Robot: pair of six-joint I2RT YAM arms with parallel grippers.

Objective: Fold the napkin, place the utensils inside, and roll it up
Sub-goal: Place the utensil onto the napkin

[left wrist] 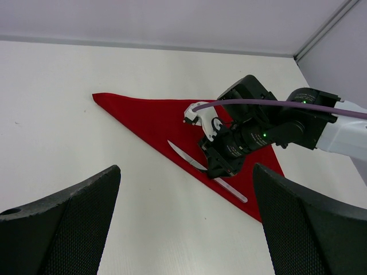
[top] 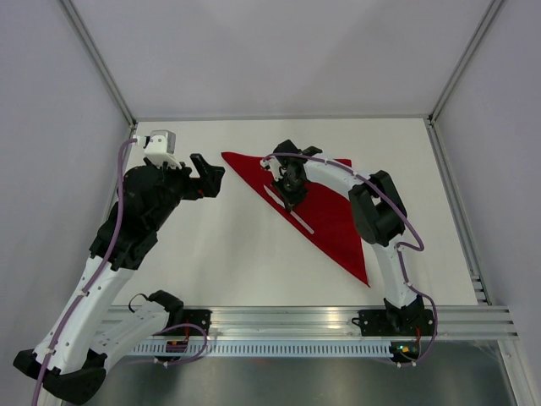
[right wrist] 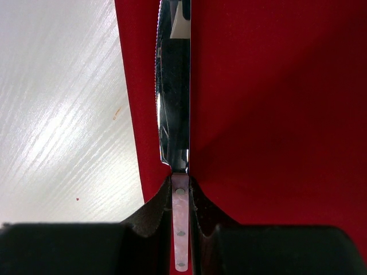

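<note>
Red napkin (top: 330, 216), flat triangle; silver knife (left wrist: 184, 154) along its long edge.

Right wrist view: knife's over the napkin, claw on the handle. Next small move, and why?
Probably open the right claw and lift clear. The knife appears to lie on the folded red napkin, just inside its long edge, with the claw shut on its pale handle. Rolling likely can't start until the knife is let go.
</note>
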